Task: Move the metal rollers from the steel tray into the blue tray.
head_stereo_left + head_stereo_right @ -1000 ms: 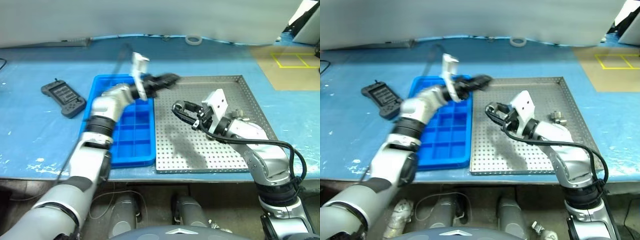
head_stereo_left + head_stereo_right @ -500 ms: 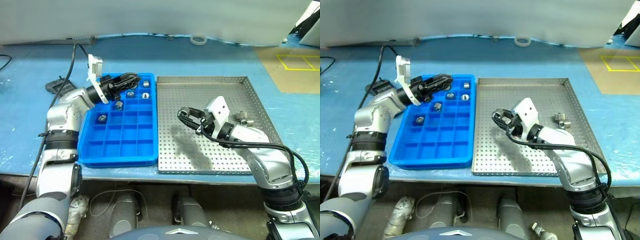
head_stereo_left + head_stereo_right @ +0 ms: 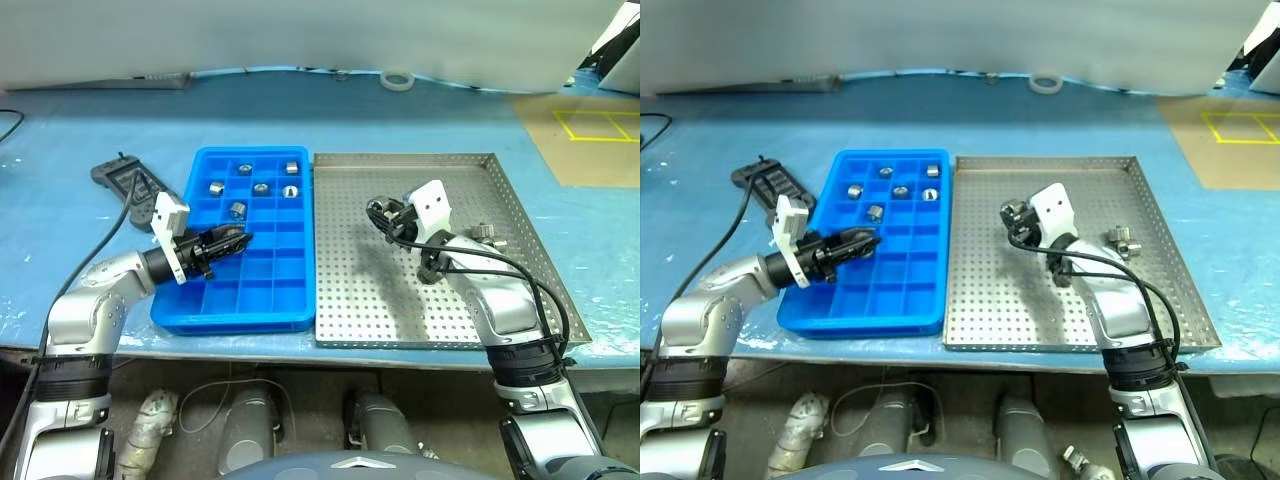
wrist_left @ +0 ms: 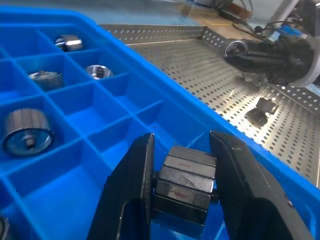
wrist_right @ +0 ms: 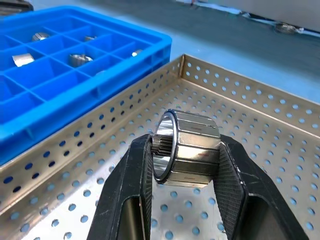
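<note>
Left eye view showed the left gripper (image 3: 232, 241) had drawn back from the blue tray's (image 3: 243, 315) far end to its near-left compartments, clamping a roller (image 4: 184, 182). Right gripper (image 3: 381, 213), beside that tray over the steel tray (image 3: 500, 330), clamped another roller (image 5: 191, 148).

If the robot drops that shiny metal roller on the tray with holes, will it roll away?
Probably a little. The roller in the right gripper is round, but its sides look flat-faceted, which should slow it. The steel tray has a raised rim, so it would likely stay inside. It looks hollow, so probably not heavy for its size.
</note>
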